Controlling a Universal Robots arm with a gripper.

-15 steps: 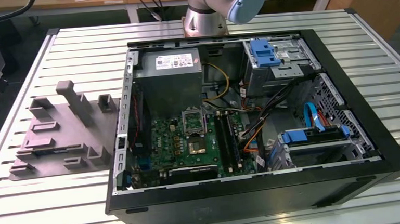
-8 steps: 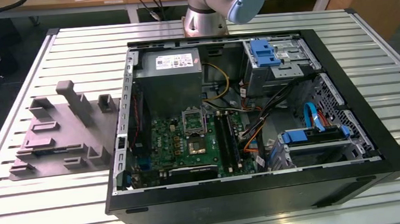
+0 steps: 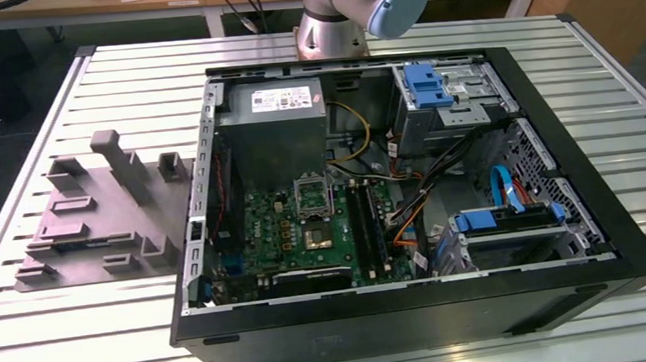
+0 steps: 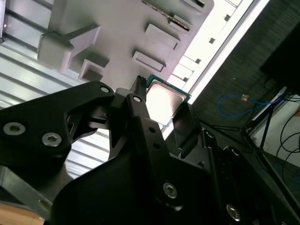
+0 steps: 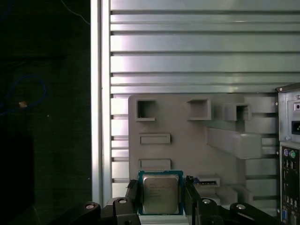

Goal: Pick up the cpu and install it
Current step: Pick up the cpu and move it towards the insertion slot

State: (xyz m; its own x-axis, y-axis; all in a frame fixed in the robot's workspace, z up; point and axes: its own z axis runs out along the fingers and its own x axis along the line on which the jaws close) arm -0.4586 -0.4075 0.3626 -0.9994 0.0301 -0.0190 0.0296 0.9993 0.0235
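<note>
The cpu, a small square chip with a silvery top and a pale rim, sits between my gripper's two black fingers, which press against its opposite sides. In both wrist views it hangs well above the grey plastic tray. The second wrist view shows the cpu held in the gripper with the tray behind it. In the exterior view the green motherboard lies inside the open computer case, its metal-framed socket uncovered.
The tray with raised blocks lies on the slatted table, at the exterior view's left of the case. Inside the case are a grey power supply box, blue drive brackets and cable bundles. The arm's base stands behind the case.
</note>
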